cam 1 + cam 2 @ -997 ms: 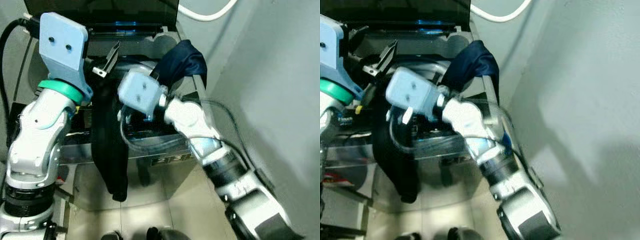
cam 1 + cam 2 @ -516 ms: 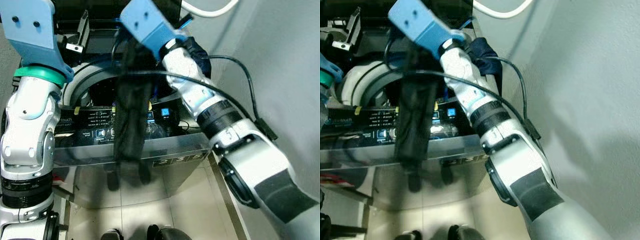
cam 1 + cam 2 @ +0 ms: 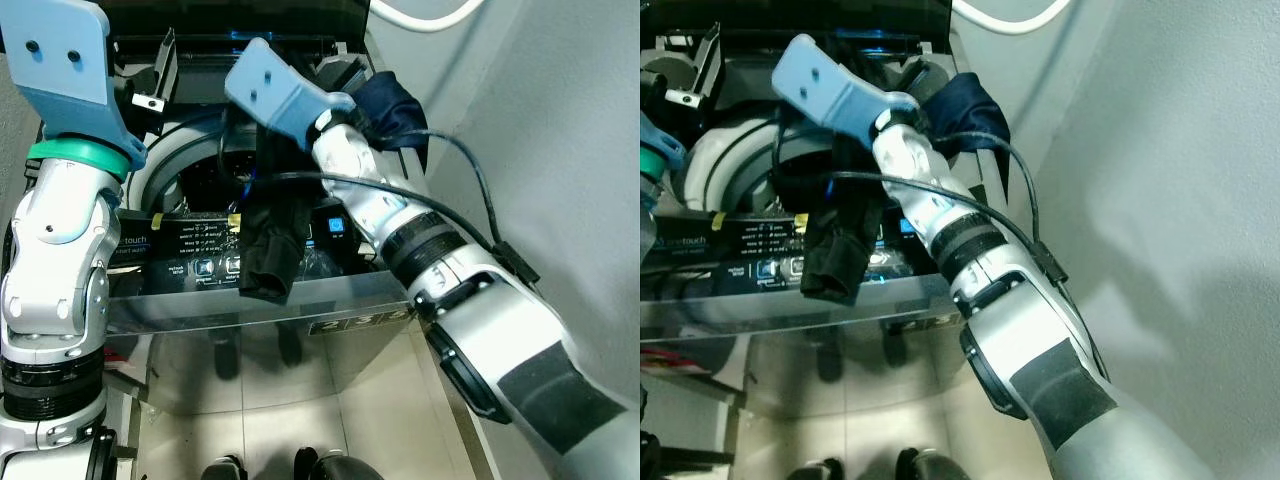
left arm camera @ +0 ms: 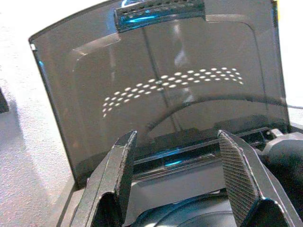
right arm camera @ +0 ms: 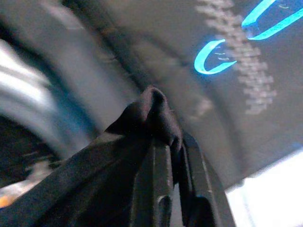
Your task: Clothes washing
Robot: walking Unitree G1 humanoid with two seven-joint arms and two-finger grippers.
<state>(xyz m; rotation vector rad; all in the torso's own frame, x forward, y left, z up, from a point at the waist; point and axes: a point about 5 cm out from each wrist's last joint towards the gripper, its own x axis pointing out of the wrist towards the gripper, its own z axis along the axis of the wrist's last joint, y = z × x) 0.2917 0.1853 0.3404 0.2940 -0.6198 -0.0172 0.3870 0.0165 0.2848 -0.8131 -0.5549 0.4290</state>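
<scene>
Left eye view: right end effector [image 5: 165, 156] clamped on black garment [image 3: 272, 235], now lower than half second ago, cloth bunching over washer [image 3: 250, 310] front rim, drum mouth just behind. Loading nearly done. Left end effector [image 4: 173, 175] spread apart, far left, facing raised lid [image 4: 161, 90]. Navy cloth [image 3: 392, 105] on far right corner.

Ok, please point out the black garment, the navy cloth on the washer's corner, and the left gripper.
black garment [image 3: 268, 262]: left eye view, hanging lower fold.
navy cloth [image 3: 392, 108]: left eye view, bunched middle.
left gripper [image 4: 179, 177]: left wrist view, midway between fingertips.
</scene>
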